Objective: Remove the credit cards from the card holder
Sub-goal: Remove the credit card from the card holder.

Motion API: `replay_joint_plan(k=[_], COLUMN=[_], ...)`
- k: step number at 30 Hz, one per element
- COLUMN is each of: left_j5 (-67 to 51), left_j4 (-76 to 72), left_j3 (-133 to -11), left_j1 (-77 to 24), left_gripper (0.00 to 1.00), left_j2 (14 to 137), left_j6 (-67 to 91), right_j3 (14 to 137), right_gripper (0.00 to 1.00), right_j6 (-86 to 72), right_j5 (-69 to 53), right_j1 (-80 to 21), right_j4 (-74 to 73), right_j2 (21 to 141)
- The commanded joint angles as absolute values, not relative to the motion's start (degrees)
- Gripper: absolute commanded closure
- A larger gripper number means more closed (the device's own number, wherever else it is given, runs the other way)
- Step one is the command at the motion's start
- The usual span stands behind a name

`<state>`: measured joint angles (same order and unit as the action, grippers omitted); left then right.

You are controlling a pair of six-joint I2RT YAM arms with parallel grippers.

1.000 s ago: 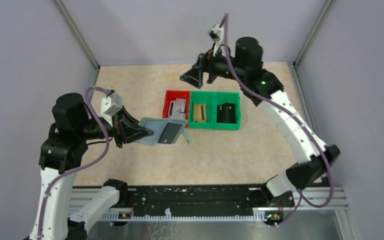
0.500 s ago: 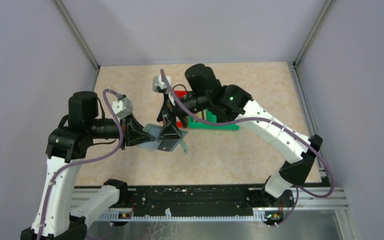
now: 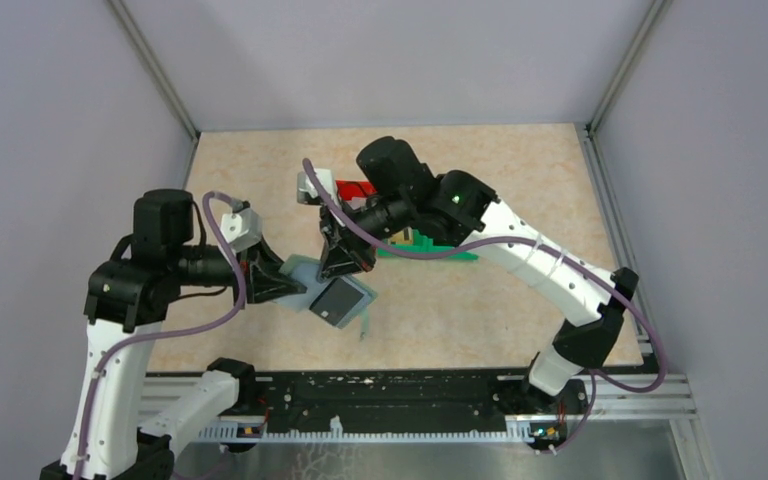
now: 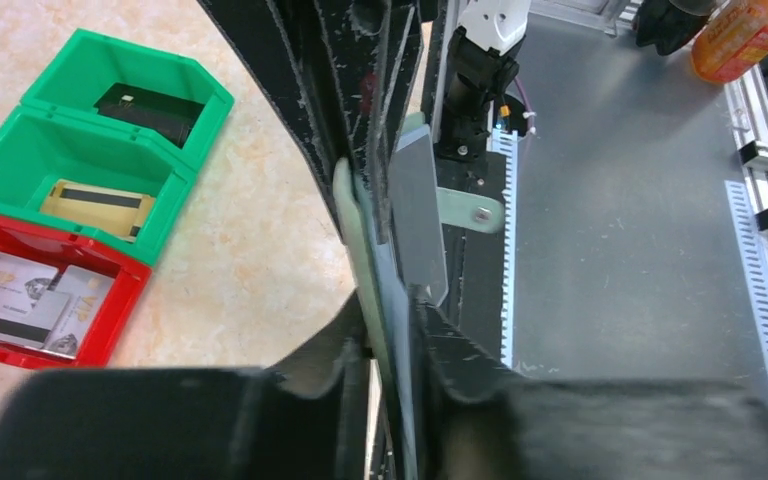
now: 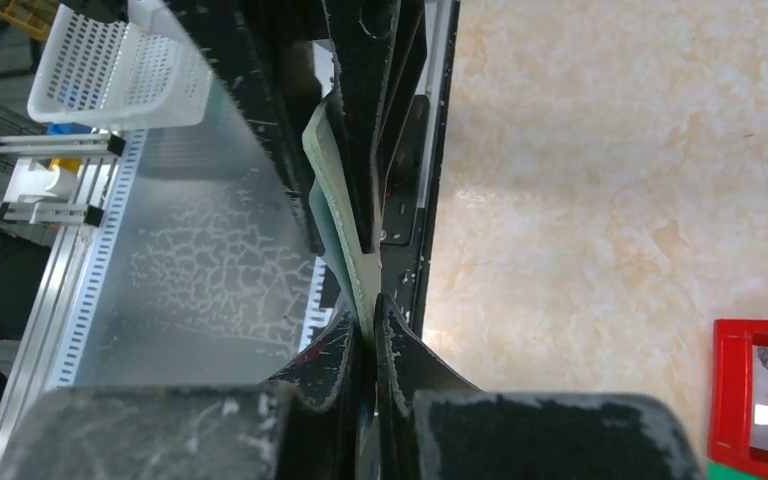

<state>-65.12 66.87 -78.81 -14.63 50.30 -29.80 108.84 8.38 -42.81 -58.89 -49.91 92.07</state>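
Observation:
The pale grey-green card holder (image 3: 300,272) hangs in the air in front of the bins, between both grippers. My left gripper (image 3: 285,285) is starting to open at its left end; in the left wrist view the card holder (image 4: 360,230) stands edge-on between that left gripper's (image 4: 392,320) fingers. My right gripper (image 3: 345,268) comes from above and is shut on the holder's upper edge, where a pale leaf of the card holder (image 5: 325,160) is pinched in the right gripper (image 5: 370,315). A dark grey credit card (image 3: 338,300) lies in the holder's inner pocket, facing up and tilted. The closing tab (image 3: 365,325) dangles below.
A red bin (image 4: 20,225) holds silvery cards (image 4: 20,295). Beside it, two green bins (image 4: 110,80) hold a gold card (image 4: 95,205) and a black card (image 4: 150,105). From above, the right arm hides most of the bins; a green bin edge (image 3: 440,252) shows.
The right arm swung from the back of the table down to the holder and shut on its upper edge. The holder tipped, its card end dropping toward the near edge.

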Motion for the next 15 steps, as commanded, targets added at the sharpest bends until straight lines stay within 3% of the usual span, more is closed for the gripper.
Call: replay_joint_plan(k=[1, 3, 4, 11, 15], left_j5=[-65.0, -62.3, -60.2, -49.8, -54.1], left_j4=[62.8, 58.0, 54.0, 35.3, 29.2], left_j3=[-80.2, -79.2, -78.2, -69.4, -69.7], left_j1=[-14.7, -14.7, -14.7, -14.7, -14.7], left_gripper=[0.50, 0.07, 0.02, 0.01, 0.01], left_j2=[48.7, 47.4, 46.3, 38.5, 38.6], left_j6=[-27.4, -22.3, -17.7, 3.1, 11.8], right_j3=[110.0, 105.8, 103.5, 82.3, 72.0], right_gripper=[1.00, 1.00, 1.00, 1.00, 1.00], right_j6=[4.7, 1.1, -2.1, -24.4, -34.2], right_j5=[-39.3, -37.4, -36.7, -30.1, -25.9], right_j1=[-59.5, -59.2, -58.9, -55.4, -55.1], right_j4=[-44.3, -37.5, -33.4, 6.3, 21.8], right_j2=[90.7, 87.9, 86.1, 72.9, 67.8])
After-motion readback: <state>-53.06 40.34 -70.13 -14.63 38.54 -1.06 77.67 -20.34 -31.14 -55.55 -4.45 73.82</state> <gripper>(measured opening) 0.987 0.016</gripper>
